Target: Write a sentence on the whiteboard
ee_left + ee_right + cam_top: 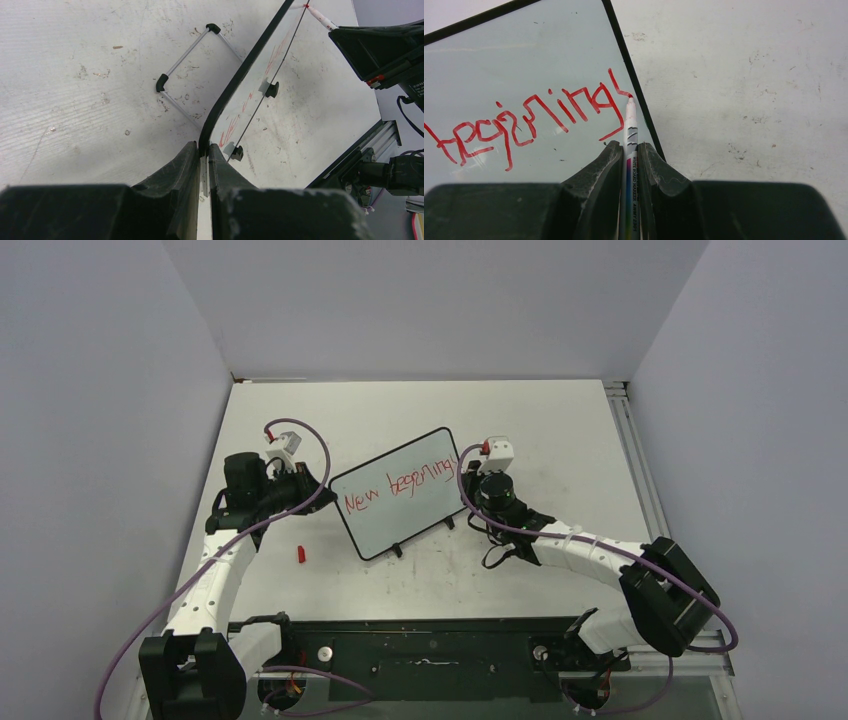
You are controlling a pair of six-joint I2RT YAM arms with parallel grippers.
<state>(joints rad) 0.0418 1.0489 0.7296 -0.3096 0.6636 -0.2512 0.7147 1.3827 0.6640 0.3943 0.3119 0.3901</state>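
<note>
Right wrist: sentence (526, 120) beyond R gripper (628, 146)

We see plain pale grey walls (430, 300) closing in on three sides of a white, scuffed surface (560, 420). An aluminium rail (630, 440) runs along its right edge. The light is even and soft.

Whiteboard (400, 527) with red sentence (420, 478); small red object (301, 554) nearby
</note>
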